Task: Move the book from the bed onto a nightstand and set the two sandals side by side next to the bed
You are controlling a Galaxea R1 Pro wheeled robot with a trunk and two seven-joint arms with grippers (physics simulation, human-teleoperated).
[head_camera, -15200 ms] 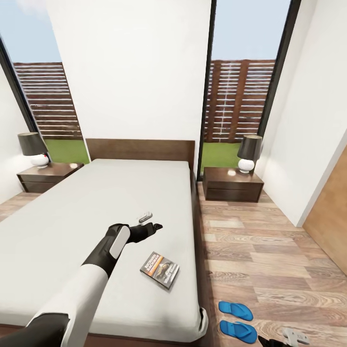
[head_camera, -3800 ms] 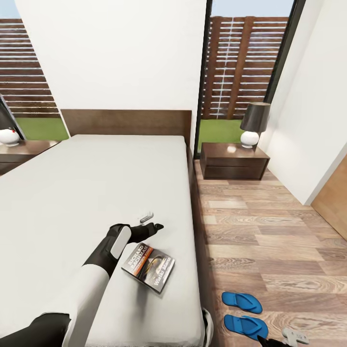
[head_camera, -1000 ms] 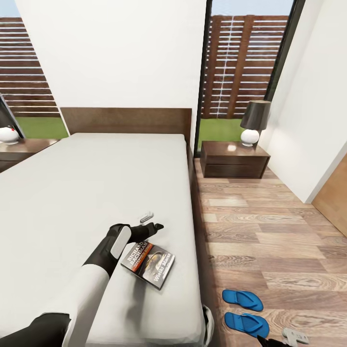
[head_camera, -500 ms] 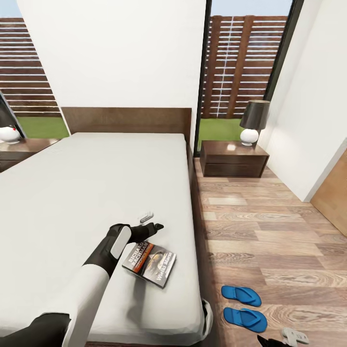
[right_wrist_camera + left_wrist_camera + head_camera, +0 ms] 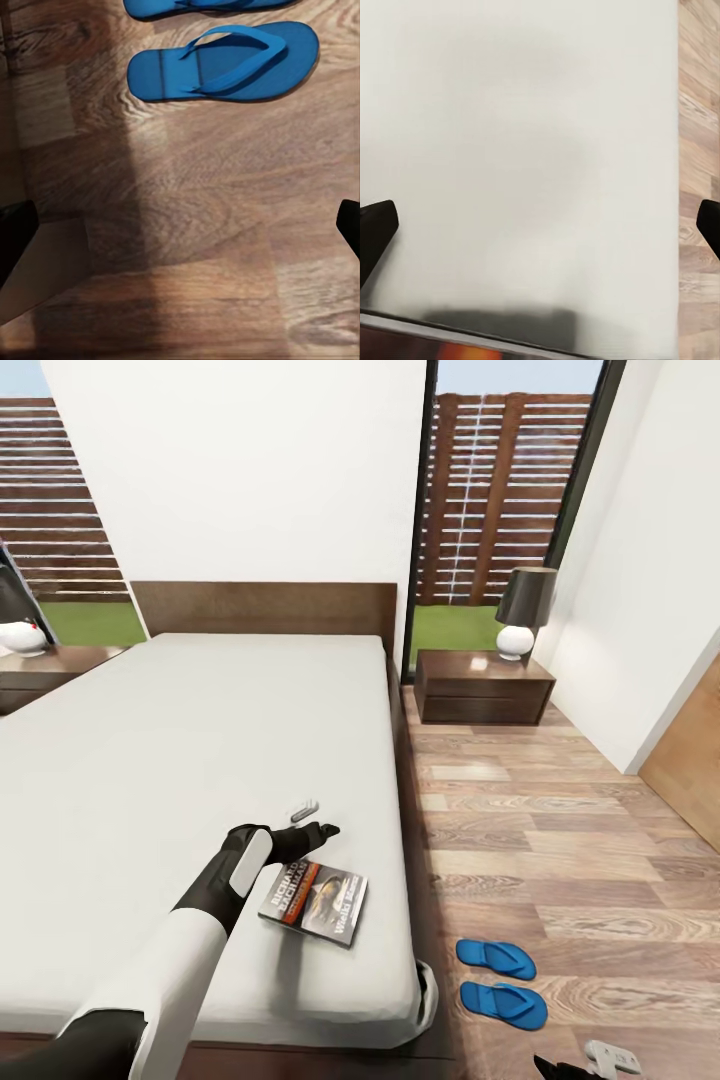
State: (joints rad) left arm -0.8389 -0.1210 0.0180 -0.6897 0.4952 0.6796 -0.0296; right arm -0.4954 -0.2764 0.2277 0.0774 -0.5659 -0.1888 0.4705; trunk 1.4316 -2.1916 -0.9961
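Head view, left gripper (image 5: 312,822) spread wide above bed (image 5: 150,760), just beyond book (image 5: 315,890)

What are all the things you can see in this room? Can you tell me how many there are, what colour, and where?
bed: one, light-grey mattress, dark brown frame, middle of the room.
book: one, dark cover with an orange band, on the mattress near its right edge.
sandals: two, bright blue, side by side on the floor right of the bed.
nightstands: two, dark brown, either side of the headboard.
lamps: two, white base, dark shade, one on each nightstand.
floor: wood planks.
windows: tall, dark frames, brown fence outside.
left gripper: black, open, over the mattress just beyond the book.
right gripper: fingers spread, low over the floor near the sandals.
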